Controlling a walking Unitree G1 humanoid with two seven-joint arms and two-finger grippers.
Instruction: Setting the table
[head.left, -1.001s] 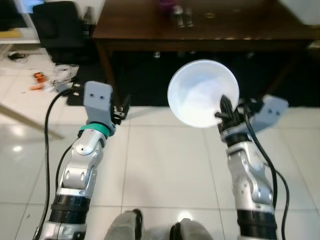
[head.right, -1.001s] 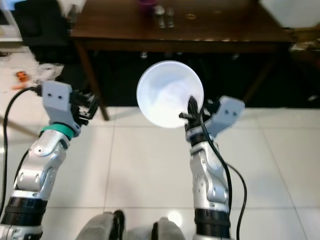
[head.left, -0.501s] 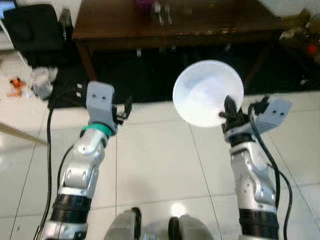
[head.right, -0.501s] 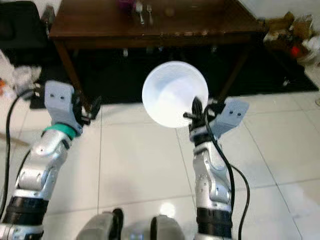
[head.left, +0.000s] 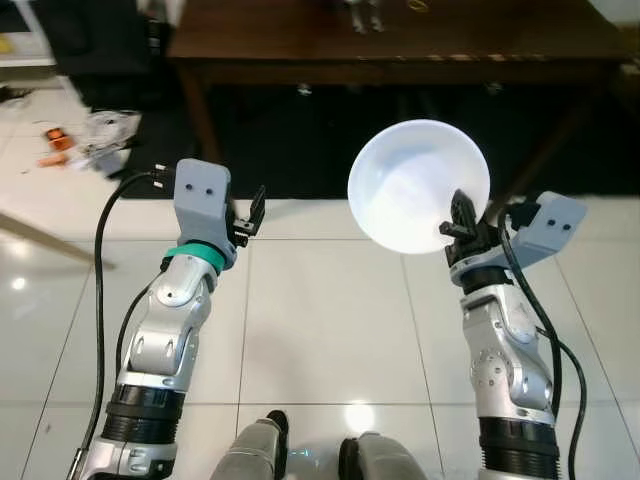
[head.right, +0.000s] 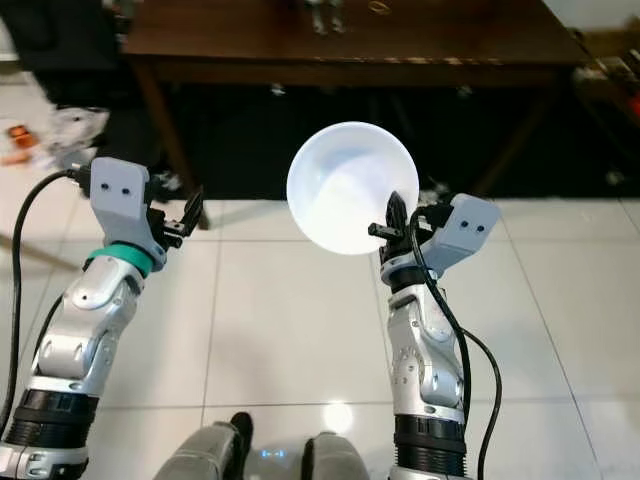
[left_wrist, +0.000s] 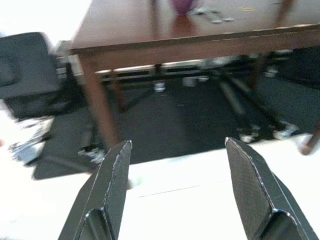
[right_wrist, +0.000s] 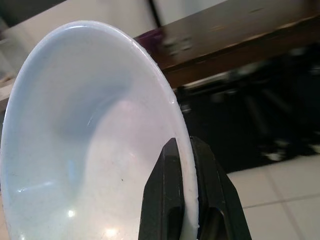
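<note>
The right gripper (head.left: 459, 212) is clamping the rim of the white bowl (head.left: 418, 184), holding it tilted on edge in the air above the white tiled floor (head.left: 320, 330), short of the dark wooden table (head.left: 400, 45). The grip and bowl attitude are remaining unchanged from half a second ago. The left gripper (left_wrist: 175, 165) is holding nothing, its fingers (left_wrist: 116, 175) spread apart, aimed under the table. The camera view is shifting: the table is now appearing squarer and nearer the top edge.
</note>
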